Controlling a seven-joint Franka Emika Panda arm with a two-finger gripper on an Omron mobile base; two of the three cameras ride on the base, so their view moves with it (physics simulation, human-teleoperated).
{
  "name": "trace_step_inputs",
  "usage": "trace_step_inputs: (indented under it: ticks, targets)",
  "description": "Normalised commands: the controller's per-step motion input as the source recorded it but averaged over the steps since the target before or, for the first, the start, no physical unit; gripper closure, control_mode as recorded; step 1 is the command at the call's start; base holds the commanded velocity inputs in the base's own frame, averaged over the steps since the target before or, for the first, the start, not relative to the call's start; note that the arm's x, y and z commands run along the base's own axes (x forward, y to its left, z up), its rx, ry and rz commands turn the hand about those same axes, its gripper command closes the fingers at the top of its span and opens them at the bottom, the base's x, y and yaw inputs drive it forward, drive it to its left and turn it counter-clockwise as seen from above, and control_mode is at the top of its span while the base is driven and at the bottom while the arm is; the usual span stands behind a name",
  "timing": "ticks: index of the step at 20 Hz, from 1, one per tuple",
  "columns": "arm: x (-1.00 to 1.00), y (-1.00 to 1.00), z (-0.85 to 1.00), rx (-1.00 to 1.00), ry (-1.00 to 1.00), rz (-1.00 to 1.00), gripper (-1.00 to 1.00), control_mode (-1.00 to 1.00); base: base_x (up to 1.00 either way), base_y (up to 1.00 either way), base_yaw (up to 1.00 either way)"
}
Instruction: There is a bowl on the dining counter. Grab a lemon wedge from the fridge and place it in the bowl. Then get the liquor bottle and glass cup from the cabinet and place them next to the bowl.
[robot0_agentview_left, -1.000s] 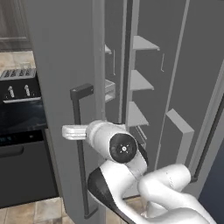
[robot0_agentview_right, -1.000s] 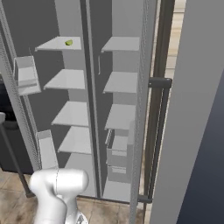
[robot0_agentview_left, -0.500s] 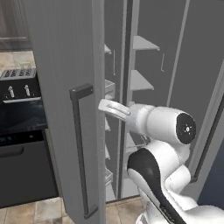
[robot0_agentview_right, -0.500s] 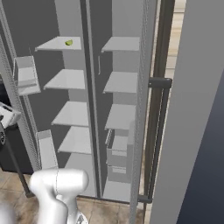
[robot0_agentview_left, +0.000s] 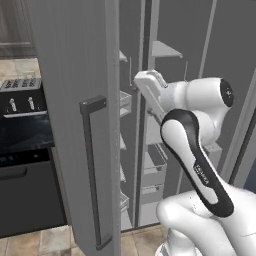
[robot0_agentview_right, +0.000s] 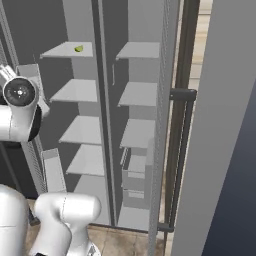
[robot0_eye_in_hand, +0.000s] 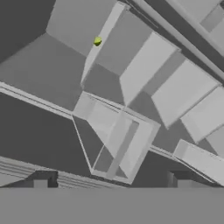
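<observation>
The fridge (robot0_agentview_right: 140, 100) stands open, its white shelves showing. A tiny yellow-green lemon wedge (robot0_agentview_right: 78, 48) lies on the top left shelf, and it also appears far ahead in the hand view (robot0_eye_in_hand: 97, 41). My gripper (robot0_agentview_left: 141, 81) is raised in front of the left compartment, pointing inward and well short of the wedge. Its two dark fingertips (robot0_eye_in_hand: 40, 183) stand wide apart at the bottom of the hand view, so the gripper (robot0_eye_in_hand: 108, 181) is open with nothing between them. The bowl, dining counter, liquor bottle, glass cup and cabinet are out of view.
The left fridge door (robot0_agentview_left: 75, 100) with its dark bar handle (robot0_agentview_left: 90, 170) swings out close to the arm's left. The right door (robot0_agentview_right: 225, 125) and its handle (robot0_agentview_right: 180, 140) stand on the other side. A black oven (robot0_agentview_left: 25, 150) sits left of the fridge.
My hand has left the left door's handle and swung right and upward to the fridge opening. The jaws have stayed open.
</observation>
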Motion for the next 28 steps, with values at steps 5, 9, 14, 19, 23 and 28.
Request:
trace_step_inputs:
  ticks: [5, 9, 14, 19, 23, 28]
  targets:
    - [0.98, -0.07, 0.08, 0.24, 0.33, 0.01, -1.00, -1.00, 0.00, 0.00, 0.00]
    - [0.94, 0.00, -0.01, 0.21, 0.21, 0.10, -1.00, -1.00, 0.00, 0.00, 0.00]
    - [0.77, 0.13, 0.00, 0.17, 0.08, 0.13, -1.00, -1.00, 0.00, 0.00, 0.00]
    - [0.39, 0.40, 0.00, 0.04, 0.05, 0.15, -1.00, -1.00, 0.00, 0.00, 0.00]
    - [0.01, 0.64, 0.00, -0.01, 0.00, 0.18, -1.00, -1.00, 0.00, 0.00, 0.00]
    - [-0.12, 0.72, 0.01, -0.06, 0.00, 0.16, -1.00, -1.00, 0.00, 0.00, 0.00]
